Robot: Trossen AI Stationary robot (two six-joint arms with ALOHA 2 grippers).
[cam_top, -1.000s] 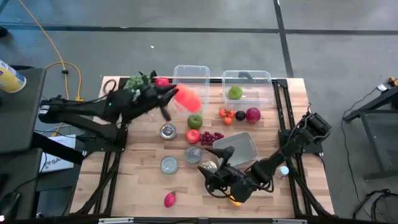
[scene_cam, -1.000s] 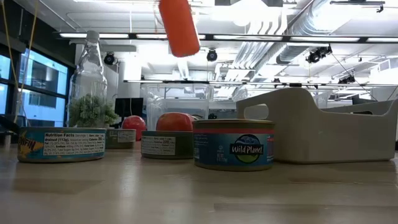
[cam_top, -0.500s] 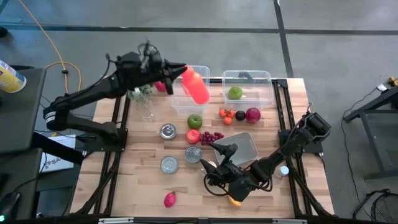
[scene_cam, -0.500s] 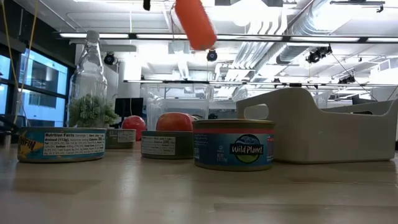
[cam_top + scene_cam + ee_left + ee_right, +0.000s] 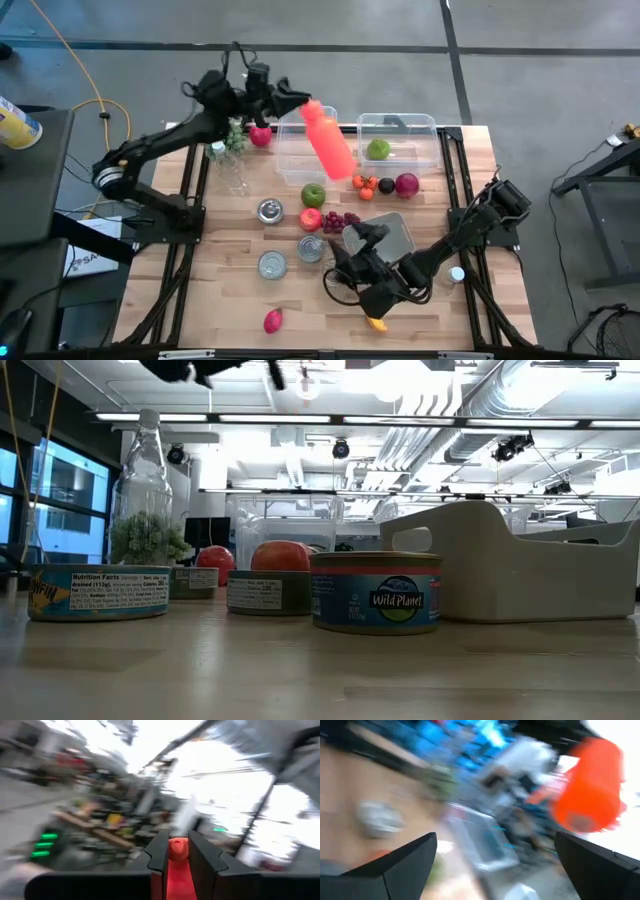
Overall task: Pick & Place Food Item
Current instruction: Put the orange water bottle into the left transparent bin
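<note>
Wooden slats make up the table point(image 5: 230, 300), and a left-to-right pass starts at its far left corner, where the left arm reaches in with its gripper point(image 5: 290, 97) raised high. Its fingers point(image 5: 159, 851) are clamped on the neck of an orange-red bottle point(image 5: 328, 141), which hangs slanting down over the near edge of the left clear bin point(image 5: 306, 122); held by the cap end, its body swings free, probably so it can be lowered base-first into a container. Below it on the table sit a green apple point(image 5: 314, 195), a red apple point(image 5: 310, 218), a cluster of grapes point(image 5: 343, 220) and several cans point(image 5: 272, 264). Farther right, the second clear bin point(image 5: 397, 140) holds a green fruit point(image 5: 377, 149). At the near right the right gripper point(image 5: 352, 262) hovers high beside the white tray point(image 5: 385, 238) with its fingers point(image 5: 395, 865) spread wide and nothing between them, seemingly waiting its turn. Compared with a second ago, the left arm has lifted and swung the bottle rightward, from beside the bin's left wall to over its right side, high enough that the low view now shows only the dark arm; the right arm has crept slightly toward the tray.
</note>
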